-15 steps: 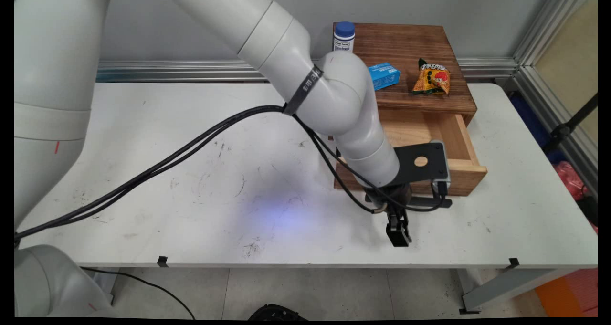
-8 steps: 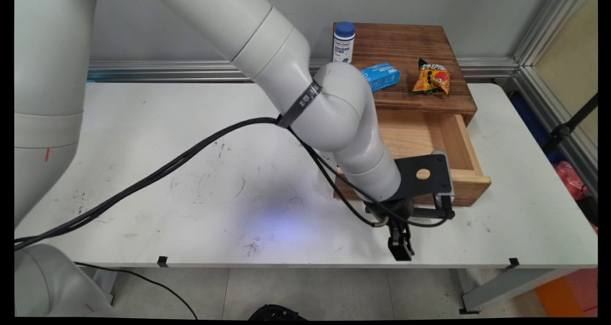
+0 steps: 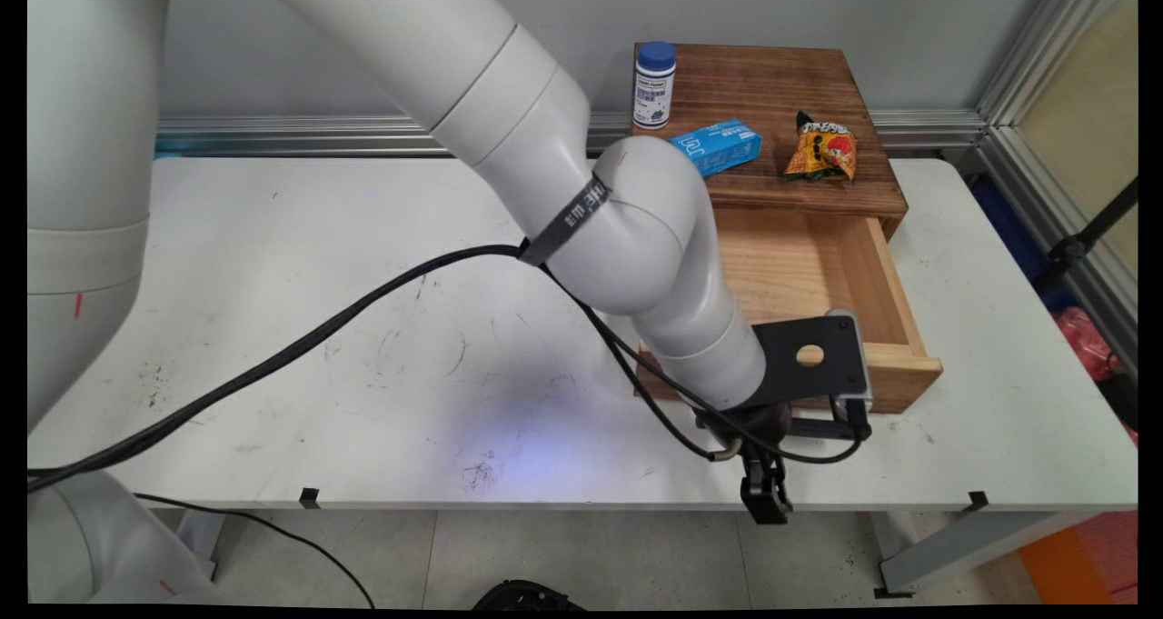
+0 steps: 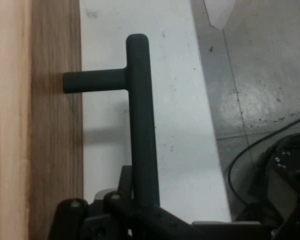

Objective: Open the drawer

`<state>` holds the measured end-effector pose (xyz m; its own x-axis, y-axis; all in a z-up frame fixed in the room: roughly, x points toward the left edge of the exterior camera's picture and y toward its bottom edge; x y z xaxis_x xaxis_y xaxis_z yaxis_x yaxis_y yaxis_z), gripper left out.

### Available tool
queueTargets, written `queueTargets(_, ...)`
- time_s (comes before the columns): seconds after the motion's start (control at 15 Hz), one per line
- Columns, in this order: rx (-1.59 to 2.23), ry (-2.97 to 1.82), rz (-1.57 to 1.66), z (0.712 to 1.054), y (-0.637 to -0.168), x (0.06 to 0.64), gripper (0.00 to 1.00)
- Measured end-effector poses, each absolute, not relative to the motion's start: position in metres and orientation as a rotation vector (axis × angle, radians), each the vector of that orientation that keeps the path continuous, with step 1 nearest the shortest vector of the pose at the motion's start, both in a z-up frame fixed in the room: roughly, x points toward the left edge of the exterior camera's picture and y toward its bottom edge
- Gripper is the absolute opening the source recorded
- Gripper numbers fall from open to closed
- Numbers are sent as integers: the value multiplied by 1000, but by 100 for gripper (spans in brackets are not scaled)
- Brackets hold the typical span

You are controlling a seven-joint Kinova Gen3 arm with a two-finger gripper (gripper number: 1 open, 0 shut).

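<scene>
End effector (image 3: 765,501) positioned at the near tabletop (image 3: 363,346) edge, clenched on the dark bar handle (image 4: 140,115) of the wooden drawer (image 3: 818,283). In the hand view, handle bar runs up from between the linkage, with one stub post joining the drawer front (image 4: 50,125) at 9 o'clock. Drawer pulled open toward 6 o'clock from the wooden cabinet (image 3: 781,128); visible interior shows bare wood. Cabinet located at the tabletop's far right, against the wall. On the cabinet top: white bottle with blue cap (image 3: 654,83) upright at the 10 o'clock corner; blue carton (image 3: 718,144) lying flat just at 5 o'clock of the bottle; orange snack packet (image 3: 822,151) lying at 3 o'clock of the carton, apart from it. Black cables (image 3: 273,364) draped from the arm across the tabletop toward 8 o'clock.
</scene>
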<state>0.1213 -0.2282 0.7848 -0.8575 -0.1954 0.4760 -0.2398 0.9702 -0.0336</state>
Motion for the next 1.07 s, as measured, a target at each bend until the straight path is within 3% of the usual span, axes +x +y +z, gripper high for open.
queueTargets(1.07,256,-2649,26,786,-198,118,100)
